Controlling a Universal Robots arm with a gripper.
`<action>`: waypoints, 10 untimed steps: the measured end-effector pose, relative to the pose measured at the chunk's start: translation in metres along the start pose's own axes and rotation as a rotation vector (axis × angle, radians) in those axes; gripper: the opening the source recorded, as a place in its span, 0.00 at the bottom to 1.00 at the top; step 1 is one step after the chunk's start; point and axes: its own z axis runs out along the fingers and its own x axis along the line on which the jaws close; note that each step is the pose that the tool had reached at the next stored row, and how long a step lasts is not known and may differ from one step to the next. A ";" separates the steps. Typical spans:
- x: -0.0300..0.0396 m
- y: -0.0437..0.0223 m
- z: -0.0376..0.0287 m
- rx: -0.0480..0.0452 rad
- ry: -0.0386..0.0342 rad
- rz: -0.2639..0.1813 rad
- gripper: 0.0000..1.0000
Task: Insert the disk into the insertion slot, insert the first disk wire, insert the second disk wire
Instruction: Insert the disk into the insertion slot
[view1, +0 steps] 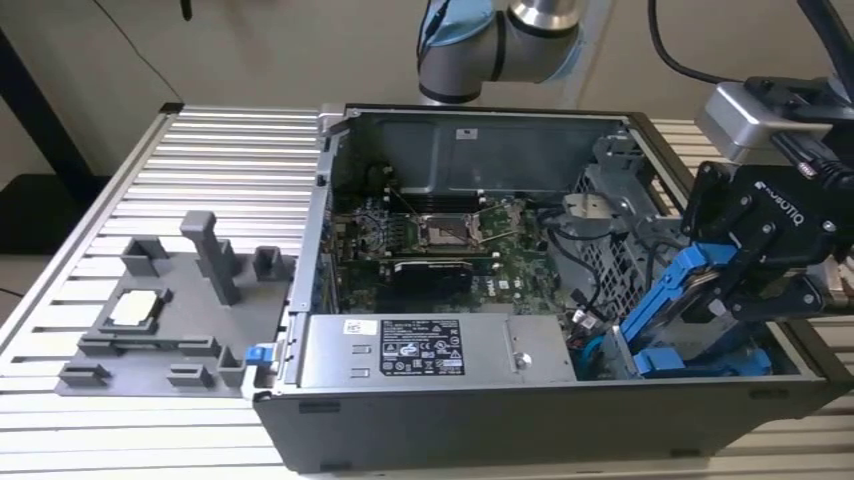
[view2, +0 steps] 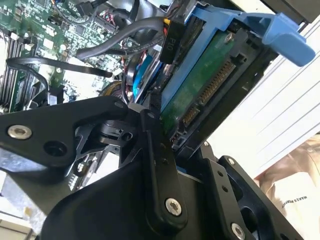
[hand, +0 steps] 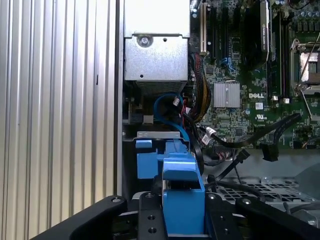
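Arm (view1: 497, 45) comes in at the top of the exterior view; the wrist sits at that view's right. Black gripper (view1: 731, 285) angles downward, fingers (hand: 150, 220) clamped on both sides of the disk (view1: 674, 290), gripping it tilted.

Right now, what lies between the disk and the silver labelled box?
A loop of blue cable with black wires, between disk and silver box in the first wrist view.

printed white label: silver box (view1: 420, 347) | white lettering: gripper (view1: 745, 298) | short white code: black plug (view2: 170, 42) | white logo: motherboard (hand: 235, 117)
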 end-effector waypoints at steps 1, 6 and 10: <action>0.0000 0.0001 -0.0001 0.0003 0.0003 0.000 0.32; -0.0002 0.0005 -0.0056 0.0007 0.0004 0.000 0.40; -0.0005 0.0022 -0.0224 0.0007 0.0024 0.000 0.40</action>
